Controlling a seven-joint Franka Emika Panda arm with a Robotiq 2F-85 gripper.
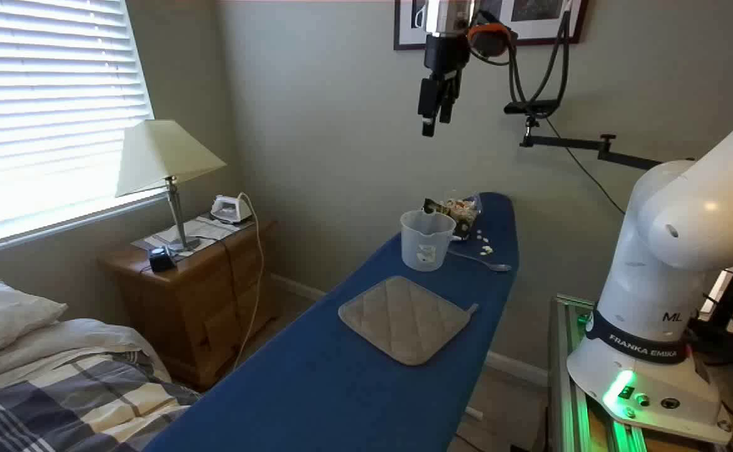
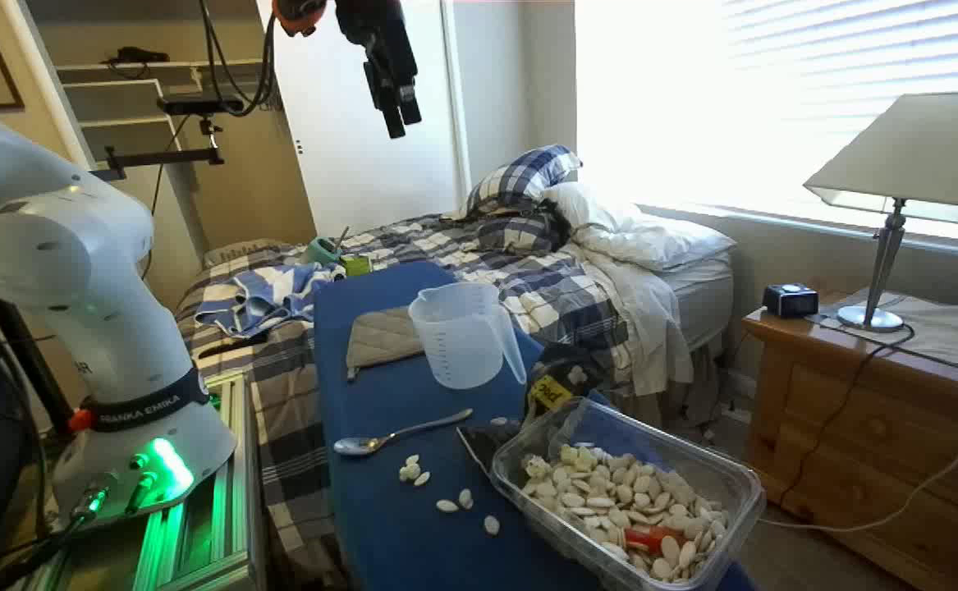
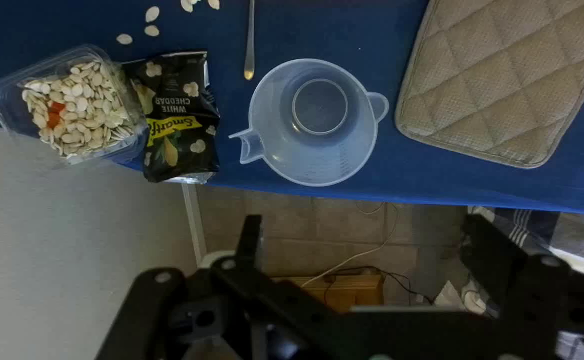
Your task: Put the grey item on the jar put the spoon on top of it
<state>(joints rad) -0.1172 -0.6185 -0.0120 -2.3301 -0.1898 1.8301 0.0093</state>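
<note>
Your claw hangs well above the level of the blue ironing board, pointing down, its jaws spread wide apart. On that board, your grey pad lies flat and reaches most of the way between the two long edges, its looped corner toward the edge by the robot arm. Nearer the board's rounded end, your jar stands upright close to the edge by the nightstand, near the pad but apart from it. Your spoon lies farther along, its bowl close to the arm-side edge and its handle stopping just short of the jar. Beyond, a black popcorn bag sits just beside a clear tub of seeds, and a few loose seeds lie toward the arm-side edge.
</note>
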